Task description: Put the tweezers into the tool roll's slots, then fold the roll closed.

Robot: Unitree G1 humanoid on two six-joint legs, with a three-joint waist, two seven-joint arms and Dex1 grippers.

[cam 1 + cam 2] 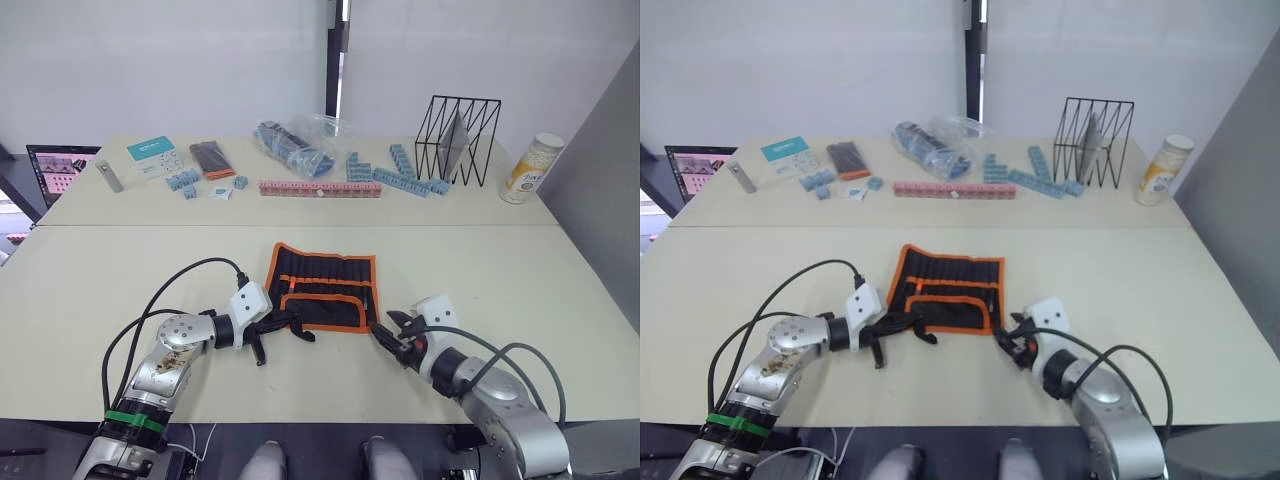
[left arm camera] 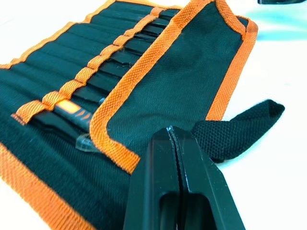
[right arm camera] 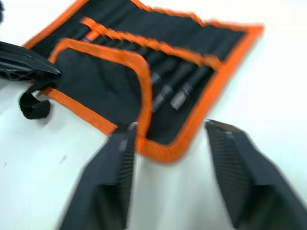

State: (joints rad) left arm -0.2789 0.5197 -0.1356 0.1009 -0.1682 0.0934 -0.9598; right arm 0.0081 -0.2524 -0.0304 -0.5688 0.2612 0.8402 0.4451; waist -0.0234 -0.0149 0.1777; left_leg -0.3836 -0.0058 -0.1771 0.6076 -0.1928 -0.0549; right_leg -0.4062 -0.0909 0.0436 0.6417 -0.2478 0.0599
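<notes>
The tool roll [image 1: 322, 287] lies open and flat near the front middle of a pale beige counter [image 1: 520, 290], its lower flap folded up over the bottom part so the orange edging makes a second band across the black fabric. Slim dark tools sit tucked in the slots [image 2: 96, 72] under the orange strip; which of them are the tweezers cannot be told. A short black strap [image 2: 240, 127] trails from the roll's near left corner onto the bare counter. The left gripper [image 1: 283, 322] rests at that corner with its two fingers pressed together, closed on nothing that can be seen, its tip just beside the strap. The right gripper [image 1: 392, 335] sits at the roll's near right corner with its fingers spread apart, the roll's orange edge lying between and just ahead of them. A seam runs across the counter behind the roll, and the far half carries a black wire rack [image 1: 457, 140], a pale canister [image 1: 532, 168], a clear bag [image 1: 300, 140] of blue parts, loose blue blocks [image 1: 405, 175], a pink strip [image 1: 320, 188], a small black-and-orange box [image 1: 211, 158] and a laptop [image 1: 55, 170] at the far left edge. A plain white wall [image 1: 160, 60] closes the room behind.
</notes>
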